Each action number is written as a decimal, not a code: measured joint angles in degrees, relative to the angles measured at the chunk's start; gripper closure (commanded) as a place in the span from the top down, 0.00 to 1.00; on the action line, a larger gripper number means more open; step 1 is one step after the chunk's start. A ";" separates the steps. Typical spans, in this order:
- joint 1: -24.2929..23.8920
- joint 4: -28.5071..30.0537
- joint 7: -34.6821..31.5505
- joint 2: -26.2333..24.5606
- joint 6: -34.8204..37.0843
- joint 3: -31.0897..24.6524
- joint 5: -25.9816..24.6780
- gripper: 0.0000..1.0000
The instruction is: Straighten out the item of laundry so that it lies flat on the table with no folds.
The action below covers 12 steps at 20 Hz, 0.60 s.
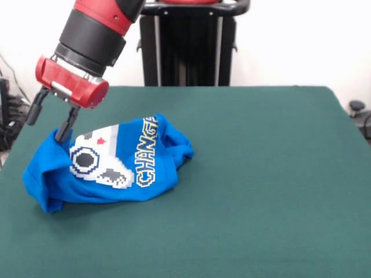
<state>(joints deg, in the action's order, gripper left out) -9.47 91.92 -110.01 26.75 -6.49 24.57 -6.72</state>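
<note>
At the left of the desk [278, 174], a little nearer the far edge than the near one, we find the blue T-shirt [110, 165] heaped in a crumpled mound, with its white game-controller print [95, 162] and part of the yellow-and-white lettering [148, 153] facing up and to the near side, the letters running sideways up the bunched cloth. We judge the shirt light, soft and limp: it will sag and drape from any single pinch, it should slide easily over the felt-like green top, and nothing in it can break, though a drag may carry folds along rather than open them. The folded-under blue edge at the near left corner of the mound and the gathered lobe at its right both look like usable places to take hold; we would favour an outer hem or a sleeve edge, so that a pull outward spreads the fabric instead of lifting the whole heap. The end effector [49, 119] comes down at a tilt from the upper right, its two dark fingers [65, 127] spread fairly wide apart. The right-hand finger's tip meets the raised far left edge of the shirt, while the left-hand finger hangs clear of the cloth, just off its left side, so we see no fabric pinched between them and take it that nothing is held at present.
</note>
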 measured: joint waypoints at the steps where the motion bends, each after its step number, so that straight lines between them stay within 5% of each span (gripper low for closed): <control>1: 0.03 0.42 0.00 0.47 0.11 0.12 0.04 1.00; 12: -2.32 7.41 0.00 14.35 12.25 -2.62 0.32 1.00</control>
<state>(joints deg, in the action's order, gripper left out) -11.79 99.34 -110.01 41.10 5.76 21.95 -6.40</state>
